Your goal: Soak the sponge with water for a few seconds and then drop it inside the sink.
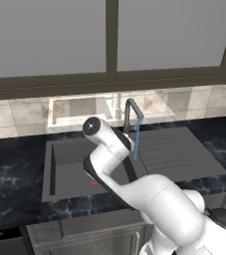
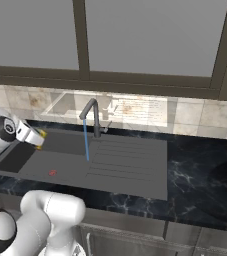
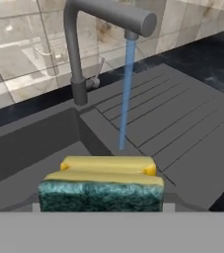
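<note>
Gripper (image 2: 41, 135) held low over the left part of the sink (image 2: 130, 172), seen at the left edge of the right base view with a speck of yellow showing at its tip. Jaws closed on the sponge (image 3: 102, 189), which sits across the bottom of the hand view: yellow body on top, dark green scouring layer facing the camera, roughly level. Finger tips themselves hidden behind the sponge, so exact jaw width not readable; span set by the block clamped between them. Sponge lifted clear of the basin floor, left of the inner edge where basin meets ribbed drainboard (image 3: 182, 128).

Water (image 3: 126, 94) running in a thin blue stream from the spout of the faucet (image 3: 79, 54), landing on the drainboard just beyond the sponge. In the hand view, stream foot close to the sponge's far yellow edge, apparently not touching it. Red drain mark (image 2: 52, 172) on the basin floor, near the front. Marbled black countertop (image 2: 205, 175) around the sink, tiled wall (image 2: 195, 112) and window (image 2: 145, 35) behind.
</note>
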